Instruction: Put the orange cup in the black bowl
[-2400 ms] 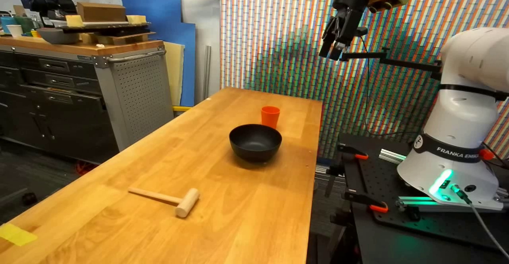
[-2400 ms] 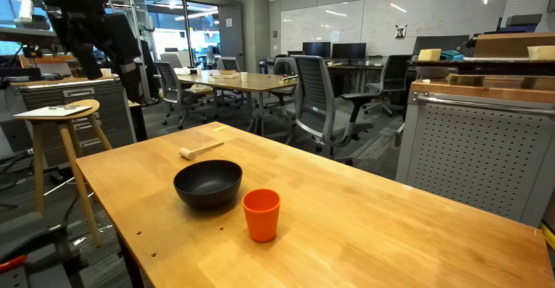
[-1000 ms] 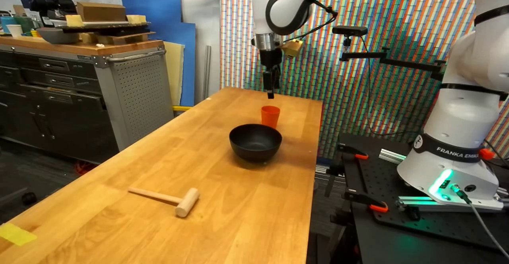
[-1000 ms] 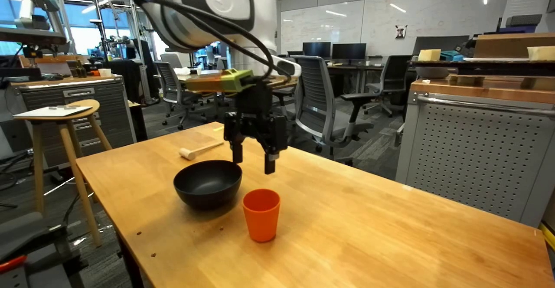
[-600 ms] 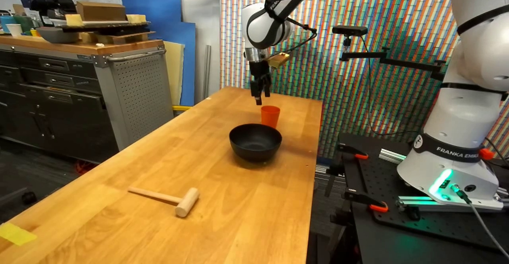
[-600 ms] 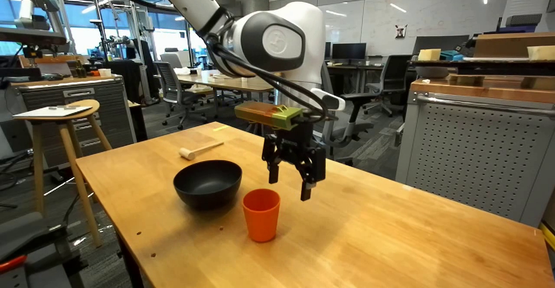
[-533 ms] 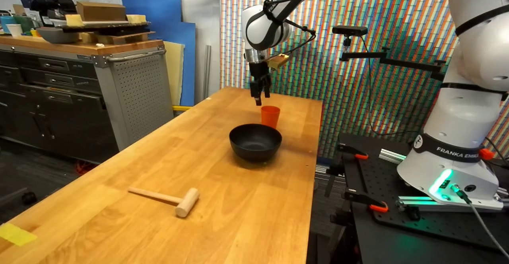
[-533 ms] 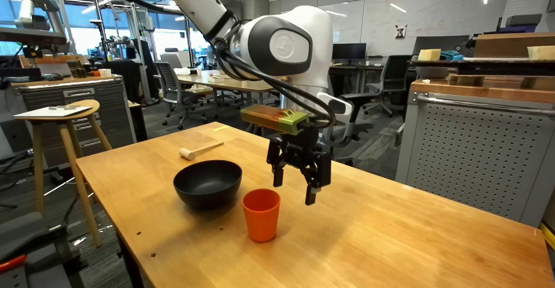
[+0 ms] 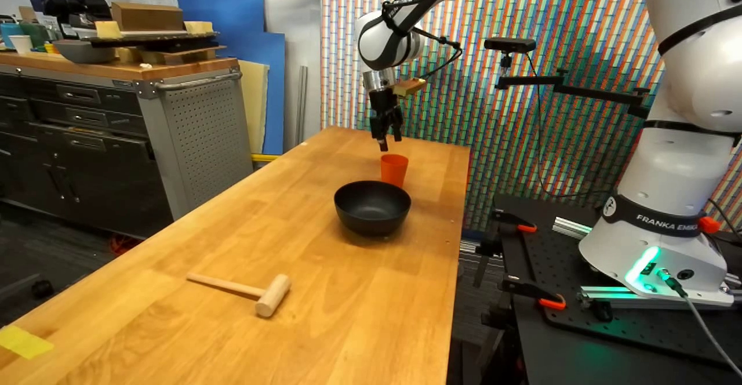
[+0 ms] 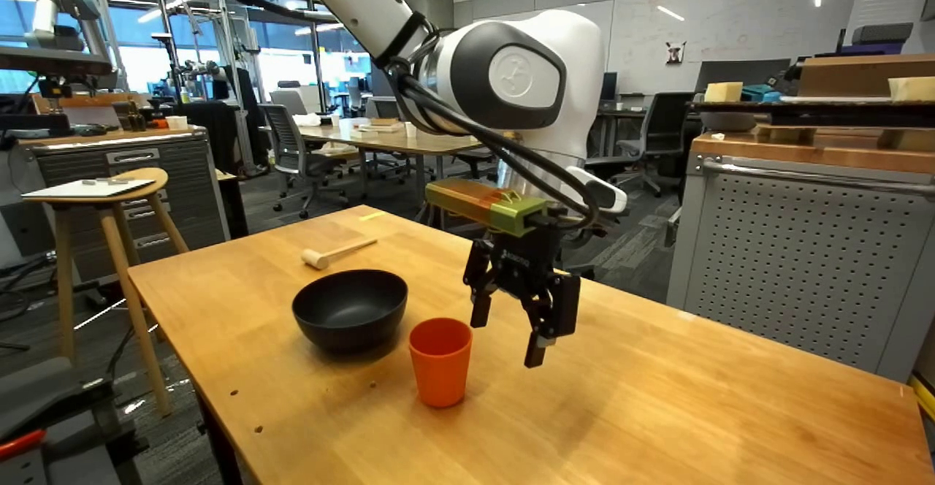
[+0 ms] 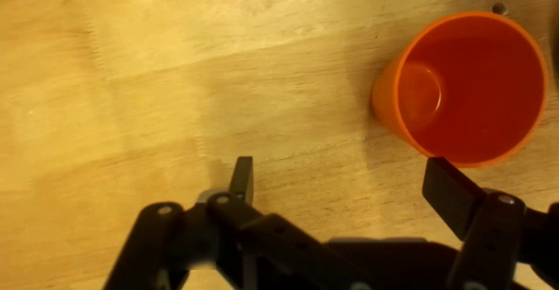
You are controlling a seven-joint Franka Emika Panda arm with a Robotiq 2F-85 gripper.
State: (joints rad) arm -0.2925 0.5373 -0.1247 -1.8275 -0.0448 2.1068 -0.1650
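The orange cup stands upright on the table in both exterior views, just beside the black bowl. It also shows in the wrist view, at the upper right, with its inside visible. The black bowl sits upright on the table and looks empty. My gripper points down above the table, beside the cup on the side away from the bowl. It is open and holds nothing. In the wrist view the right finger overlaps the cup's rim; I cannot tell whether they touch.
A wooden mallet lies on the wooden table, beyond the bowl from the cup. Yellow tape marks the table's end. A camera on a bracket stands by the robot base.
My gripper has swung in from high on the robot's side, past the bowl, and come down beside the cup. It has shifted slightly in the last half second. Cup, bowl and mallet have not moved.
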